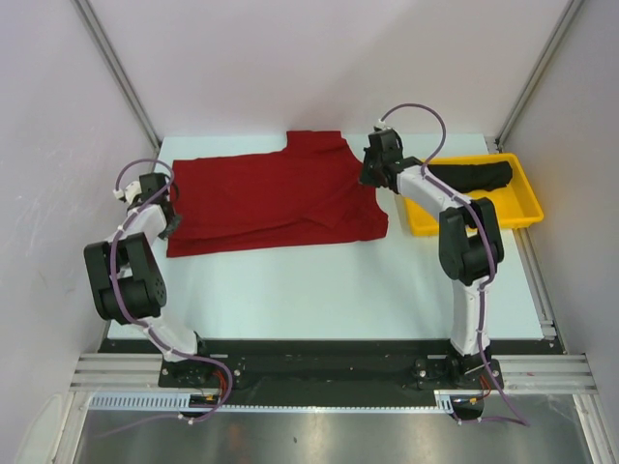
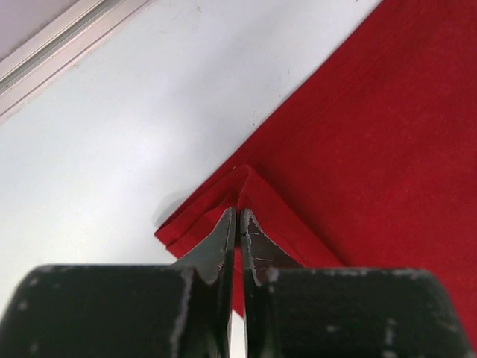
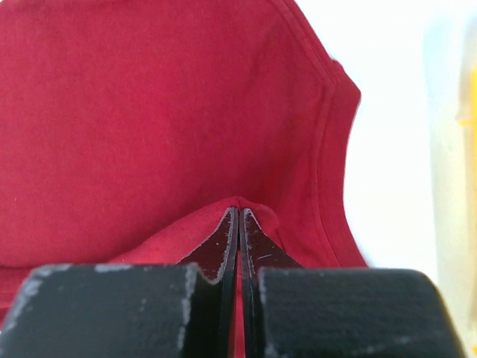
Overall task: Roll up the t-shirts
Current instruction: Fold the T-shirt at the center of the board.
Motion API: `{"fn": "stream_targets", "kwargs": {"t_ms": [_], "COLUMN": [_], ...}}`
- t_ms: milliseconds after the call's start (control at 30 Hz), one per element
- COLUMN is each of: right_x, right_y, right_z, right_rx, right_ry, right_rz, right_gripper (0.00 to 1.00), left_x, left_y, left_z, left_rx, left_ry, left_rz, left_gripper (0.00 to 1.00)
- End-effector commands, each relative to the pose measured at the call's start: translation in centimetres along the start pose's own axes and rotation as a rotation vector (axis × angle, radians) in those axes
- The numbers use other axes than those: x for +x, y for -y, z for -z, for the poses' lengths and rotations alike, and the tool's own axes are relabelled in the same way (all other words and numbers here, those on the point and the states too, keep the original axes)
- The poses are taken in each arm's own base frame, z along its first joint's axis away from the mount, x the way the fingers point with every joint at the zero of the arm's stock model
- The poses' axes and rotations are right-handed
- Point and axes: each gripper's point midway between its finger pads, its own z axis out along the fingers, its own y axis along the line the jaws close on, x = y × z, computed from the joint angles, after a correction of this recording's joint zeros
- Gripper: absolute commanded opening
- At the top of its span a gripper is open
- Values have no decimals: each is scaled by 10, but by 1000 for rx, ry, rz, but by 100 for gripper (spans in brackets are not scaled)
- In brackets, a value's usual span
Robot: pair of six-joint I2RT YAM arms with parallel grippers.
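A red t-shirt [image 1: 271, 193] lies spread on the white surface [image 1: 319, 290]. Wrist views show the left pincer [image 2: 238, 214] and right pincer [image 3: 238, 214] each clamped on its fabric. Only the overhead view shows the black t-shirt [image 1: 474, 176] in the yellow tray [image 1: 503, 220].

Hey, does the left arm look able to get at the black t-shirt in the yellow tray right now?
Probably not. The left gripper is pinching the red t-shirt at its left edge, while the black t-shirt lies in the yellow tray at the far right, with the right arm between.
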Motion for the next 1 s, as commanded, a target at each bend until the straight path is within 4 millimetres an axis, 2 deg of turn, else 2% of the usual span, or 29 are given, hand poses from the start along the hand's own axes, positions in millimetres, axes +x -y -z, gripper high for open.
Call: {"fn": "stream_targets", "kwargs": {"t_ms": [0, 100, 200, 333, 367, 433, 467, 500, 533, 567, 600, 667, 700, 733, 800, 833, 967], "right_x": [-28, -24, -27, -36, -40, -43, -42, -46, -46, -34, -42, -33, -15, -16, 0, 13, 53], "right_y": [-10, -6, -2, 1, 1, 1, -1, -1, -3, -5, -10, -13, -8, -14, -21, -18, -28], "right_z": [-6, -17, -24, -28, -27, -23, -20, -13, -9, -7, 6, 15, 15, 28, 35, 38, 33], "right_rx": [-31, -15, -7, -22, -26, -32, -38, -38, -43, -61, -75, -76, -65, -81, -95, -85, -112], "right_ry": [55, 32, 32, 34, 37, 38, 35, 42, 46, 15, 45, 35, 1, 13, -6, -28, -100], "right_rz": [-7, -6, -10, -23, -23, -17, -17, -21, -23, -23, -26, -28, -26, -25, -30, -32, -32], "right_gripper": [0, 1, 10, 21, 30, 38, 46, 49, 50, 51, 51, 50, 48, 46, 46, 46, 45], "left_x": [-25, -28, -33, -44, -43, -43, -42, -39, -44, -44, -41, -41, -40, -40, -35, -33, -21], "left_y": [17, 29, 41, 59, 63, 70, 71, 70, 71, 70, 69, 71, 70, 72, 74, 74, 79], "left_z": [-6, -10, -12, -7, -6, 1, 5, 7, 16, 19, 21, 27, 27, 28, 27, 27, 27], "left_rx": [43, 84, 129, 224, 247, 302, 317, 329, 343, 347, 352, 374, 381, 395, 405, 412, 456], "left_ry": [47, 35, 28, 41, 34, 22, 19, 15, 35, 38, 31, 28, 29, 32, 14, 10, -29], "left_rz": [18, 10, 5, -6, -11, -21, -23, -25, -23, -22, -31, -41, -40, -41, -54, -55, -55], "left_gripper": [15, 20, 31, 50, 54, 59, 61, 66, 69, 73, 75, 75, 75, 74, 68, 67, 60]}}
